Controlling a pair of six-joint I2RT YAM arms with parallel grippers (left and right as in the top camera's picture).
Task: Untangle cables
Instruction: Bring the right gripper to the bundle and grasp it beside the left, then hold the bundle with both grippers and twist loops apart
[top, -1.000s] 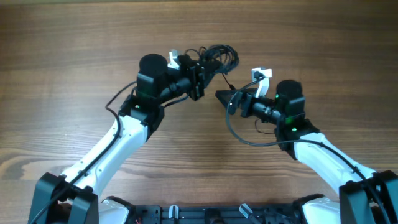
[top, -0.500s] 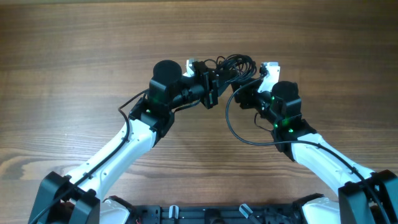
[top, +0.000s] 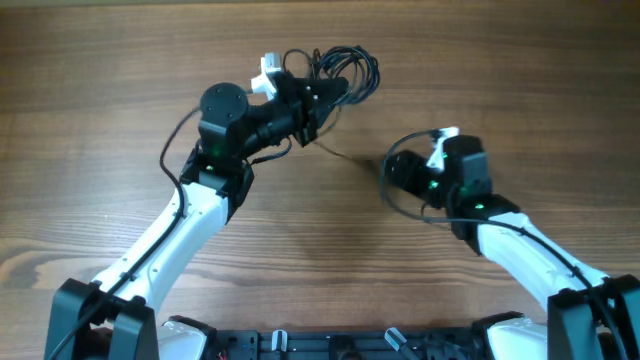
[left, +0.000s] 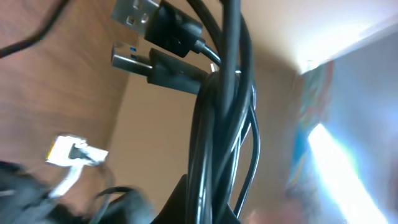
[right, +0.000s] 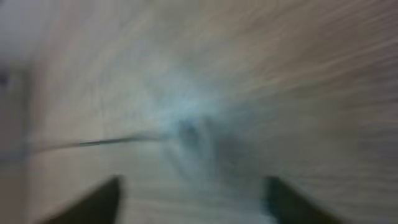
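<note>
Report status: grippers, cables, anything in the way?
Left gripper shut on the cables, USB plugs showing. Right gripper open, empty. One strand runs from them toward it. Nothing seen blocking.

No legible text or markings

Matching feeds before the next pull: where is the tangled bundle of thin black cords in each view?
Overhead: tangled bundle of thin black cords, top centre.
Left wrist: bundle fills the centre.
Right wrist: blurred; perhaps one strand, left.
Shared landmark: brown wooden table.
</note>
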